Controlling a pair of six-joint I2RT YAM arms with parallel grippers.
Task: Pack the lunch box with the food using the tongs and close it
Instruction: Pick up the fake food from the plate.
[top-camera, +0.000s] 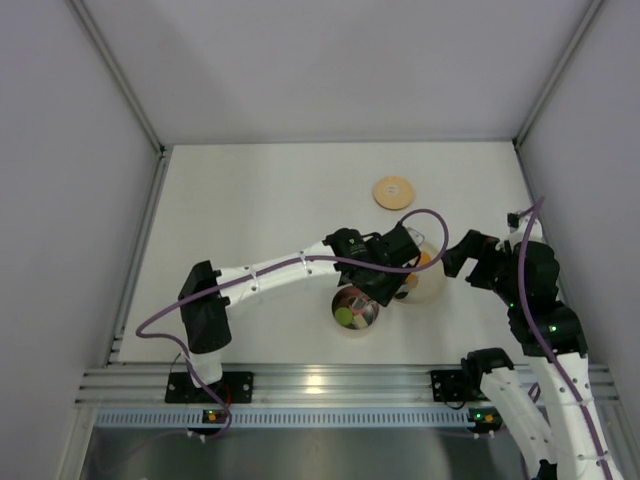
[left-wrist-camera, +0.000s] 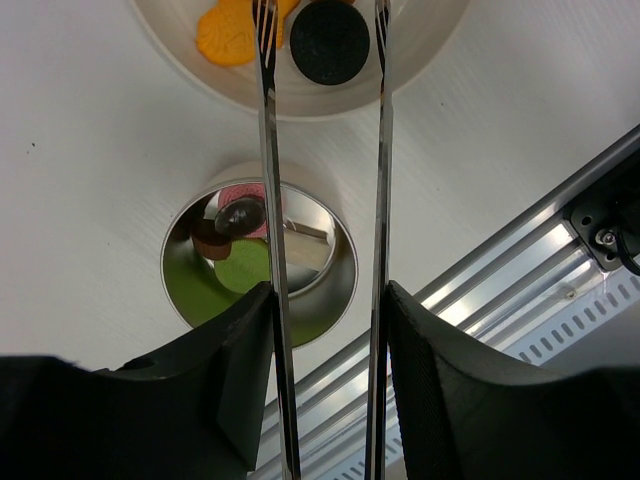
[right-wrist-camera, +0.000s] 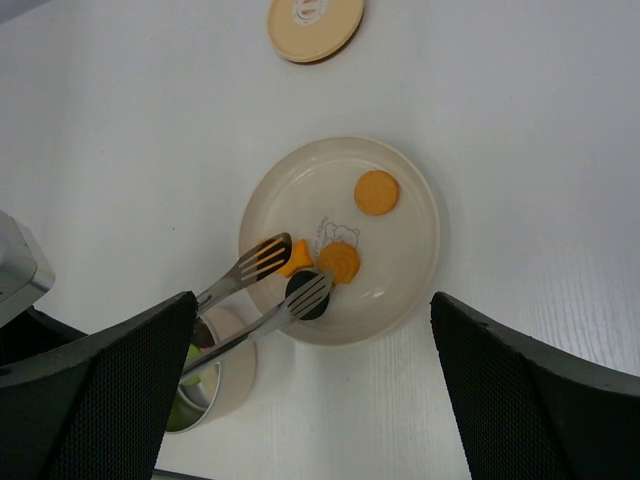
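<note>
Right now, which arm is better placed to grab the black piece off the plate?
Left. The left gripper holds the tongs, their tips over the black piece on the plate. The right gripper is open and empty, beside the plate.

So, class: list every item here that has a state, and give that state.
lunch box, open, partly filled.
lid, off, flat on the table.
tongs, held, tips apart at the plate.
plate, holding orange pieces and a black piece.
left gripper, shut on tongs.
right gripper, open, empty.
</note>
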